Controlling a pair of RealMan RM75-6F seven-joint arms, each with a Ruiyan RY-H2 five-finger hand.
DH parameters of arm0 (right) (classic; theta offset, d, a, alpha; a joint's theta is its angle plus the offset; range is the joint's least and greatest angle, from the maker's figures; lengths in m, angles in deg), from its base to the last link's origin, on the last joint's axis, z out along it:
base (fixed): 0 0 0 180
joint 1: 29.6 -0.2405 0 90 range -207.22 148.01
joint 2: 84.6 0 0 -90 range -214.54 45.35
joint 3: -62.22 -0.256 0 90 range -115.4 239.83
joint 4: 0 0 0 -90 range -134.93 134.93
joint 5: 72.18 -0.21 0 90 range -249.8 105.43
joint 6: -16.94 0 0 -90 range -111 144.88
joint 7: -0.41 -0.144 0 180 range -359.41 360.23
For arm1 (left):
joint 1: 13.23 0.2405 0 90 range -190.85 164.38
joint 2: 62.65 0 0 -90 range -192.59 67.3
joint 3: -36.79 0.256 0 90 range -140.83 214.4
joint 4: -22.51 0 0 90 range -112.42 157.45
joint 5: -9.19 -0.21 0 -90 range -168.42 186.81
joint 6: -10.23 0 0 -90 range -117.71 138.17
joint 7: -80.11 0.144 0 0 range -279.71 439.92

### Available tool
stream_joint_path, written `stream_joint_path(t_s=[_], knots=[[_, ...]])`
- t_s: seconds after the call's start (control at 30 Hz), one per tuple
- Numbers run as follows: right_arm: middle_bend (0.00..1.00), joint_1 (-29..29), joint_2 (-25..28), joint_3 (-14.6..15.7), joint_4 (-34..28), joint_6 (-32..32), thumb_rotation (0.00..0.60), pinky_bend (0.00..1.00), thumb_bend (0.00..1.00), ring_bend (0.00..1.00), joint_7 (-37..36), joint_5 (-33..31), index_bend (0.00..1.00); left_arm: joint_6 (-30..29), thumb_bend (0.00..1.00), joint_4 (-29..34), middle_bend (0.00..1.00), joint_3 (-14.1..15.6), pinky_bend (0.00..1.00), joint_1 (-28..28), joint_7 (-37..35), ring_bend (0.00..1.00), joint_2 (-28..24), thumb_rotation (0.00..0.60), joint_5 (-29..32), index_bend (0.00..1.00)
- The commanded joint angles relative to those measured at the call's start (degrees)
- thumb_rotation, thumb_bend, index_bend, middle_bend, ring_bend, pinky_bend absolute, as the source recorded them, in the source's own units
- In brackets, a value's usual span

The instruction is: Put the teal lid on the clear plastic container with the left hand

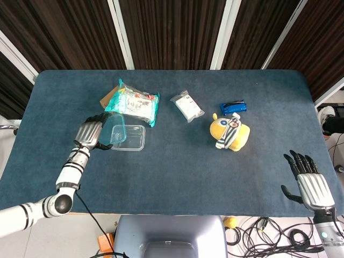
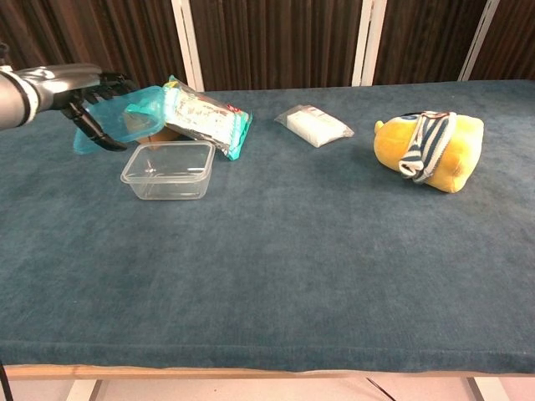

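Teal lid [image 2: 125, 117] — in left robot hand [image 2: 90, 107]

The bench [image 1: 177, 172] wears a dark blue cloth. On it lie a clear container [image 1: 128, 137], a teal packet [image 1: 133, 105] resting partly on a brown box [image 1: 108, 99], a white pouch [image 1: 187, 106], a blue wrapper [image 1: 233, 107] and, just beside the wrapper, a yellow plush [image 1: 230, 134] on its side.
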Motion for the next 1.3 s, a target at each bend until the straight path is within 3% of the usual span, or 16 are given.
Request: stream_joint_path(t_s=[0.03, 0.87, 1.3], knots=[[0.0, -0.3, 0.42, -0.28, 0.17, -0.41, 0.6, 0.0, 0.25, 0.0, -0.9, -0.4, 0.0, 0.64, 0.29, -3.57, 0.86, -1.55, 0.62, -5.96, 6.32, 0.84, 4.95, 0.6, 8.12, 0.57], [0.0, 0.51, 1.66, 0.15, 1.28, 0.94, 0.6, 0.0, 0.25, 0.0, -4.41, 0.31, 0.0, 2.39, 0.29, -8.12, 0.85, 1.53, 0.6, -11.05, 8.64, 0.84, 11.08, 0.6, 11.93, 0.57], [0.0, 0.65, 1.83, 0.1, 1.37, 1.15, 0.6, 0.0, 0.25, 0.0, -4.79, 0.2, 0.0, 4.66, 0.29, -9.73, 0.79, 4.08, 0.5, -12.42, 11.06, 0.79, 9.74, 0.6, 13.9, 0.52]])
